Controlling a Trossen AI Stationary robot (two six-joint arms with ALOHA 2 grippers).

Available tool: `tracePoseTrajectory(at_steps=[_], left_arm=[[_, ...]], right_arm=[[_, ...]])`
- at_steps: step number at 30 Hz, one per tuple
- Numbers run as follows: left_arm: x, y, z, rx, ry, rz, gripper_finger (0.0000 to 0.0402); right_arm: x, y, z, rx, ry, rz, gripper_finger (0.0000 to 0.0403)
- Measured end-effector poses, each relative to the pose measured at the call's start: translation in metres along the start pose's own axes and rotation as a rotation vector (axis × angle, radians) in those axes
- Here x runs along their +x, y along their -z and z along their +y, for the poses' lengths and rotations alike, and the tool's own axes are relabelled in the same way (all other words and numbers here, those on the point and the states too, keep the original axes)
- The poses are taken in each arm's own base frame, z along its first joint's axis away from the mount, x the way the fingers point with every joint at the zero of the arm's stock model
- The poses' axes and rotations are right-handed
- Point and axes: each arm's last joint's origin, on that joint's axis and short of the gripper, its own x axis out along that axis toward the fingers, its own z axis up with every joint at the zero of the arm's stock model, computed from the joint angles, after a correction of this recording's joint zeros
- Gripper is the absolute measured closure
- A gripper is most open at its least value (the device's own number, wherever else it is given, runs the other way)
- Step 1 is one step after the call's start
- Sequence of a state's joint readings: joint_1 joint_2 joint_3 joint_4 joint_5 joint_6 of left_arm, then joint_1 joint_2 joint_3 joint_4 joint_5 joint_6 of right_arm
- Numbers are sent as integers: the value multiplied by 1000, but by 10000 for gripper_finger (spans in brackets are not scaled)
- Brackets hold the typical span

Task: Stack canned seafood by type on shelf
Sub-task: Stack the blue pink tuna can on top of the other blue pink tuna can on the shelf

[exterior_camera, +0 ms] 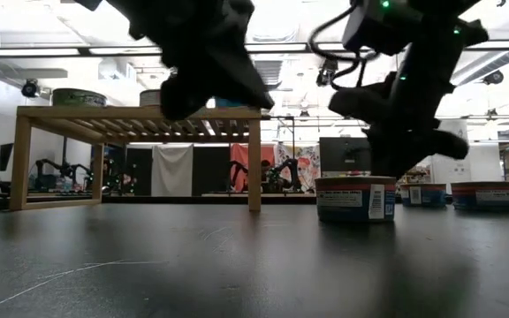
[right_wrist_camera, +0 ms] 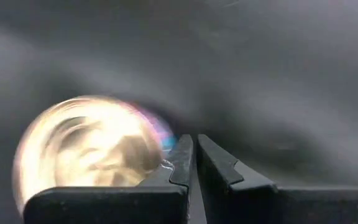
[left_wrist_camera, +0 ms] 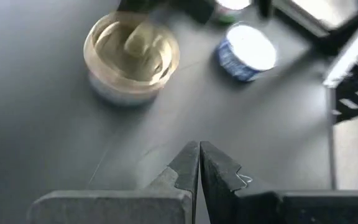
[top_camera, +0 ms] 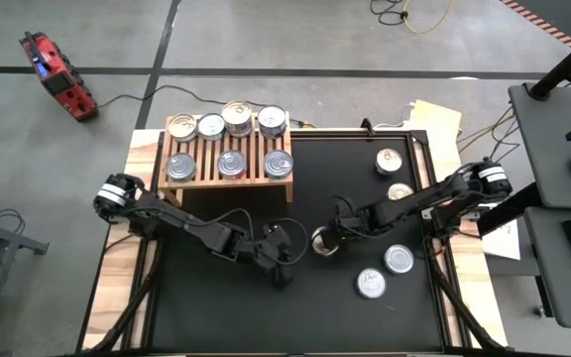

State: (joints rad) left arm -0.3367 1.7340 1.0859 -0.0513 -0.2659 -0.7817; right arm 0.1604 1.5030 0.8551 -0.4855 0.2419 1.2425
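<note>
Here, the right gripper (top_camera: 337, 236) is hovering with jaws pressed together and empty just beside the gold-lidded round metal tin (top_camera: 323, 241) standing upright on the black worktop (top_camera: 216, 307), nearer than the equally closed, empty left gripper (top_camera: 290, 246).

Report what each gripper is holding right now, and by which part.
Nothing is held. The left gripper is shut on nothing above the mat. The right gripper is also shut and empty, beside a gold-lidded can standing on the mat.

gold-lidded can (right_wrist_camera: 89, 152) blurred, low-view arms cut off
</note>
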Motion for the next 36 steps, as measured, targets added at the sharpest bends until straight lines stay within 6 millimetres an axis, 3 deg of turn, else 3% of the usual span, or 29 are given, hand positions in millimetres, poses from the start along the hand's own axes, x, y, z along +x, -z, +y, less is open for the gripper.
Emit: tracePoseTrajectory(at_steps=[5,11,22,29,36], left_arm=[[0,-4,-3,120,36,-36,401],[1,-2,0,105,14,-25,401],[11,12,34,86,-66,-82,401],[16,13,35,263,-65,-119,401],[42,21,36,300,-35,-187,401]], right_arm=[[15,1,18,15,-153,38,390],[16,4,30,19,-166,71,390],[1,-1,30,19,-203,65,390],[1,0,31,0,-215,87,390],[2,2,28,-29,-188,94,390]])
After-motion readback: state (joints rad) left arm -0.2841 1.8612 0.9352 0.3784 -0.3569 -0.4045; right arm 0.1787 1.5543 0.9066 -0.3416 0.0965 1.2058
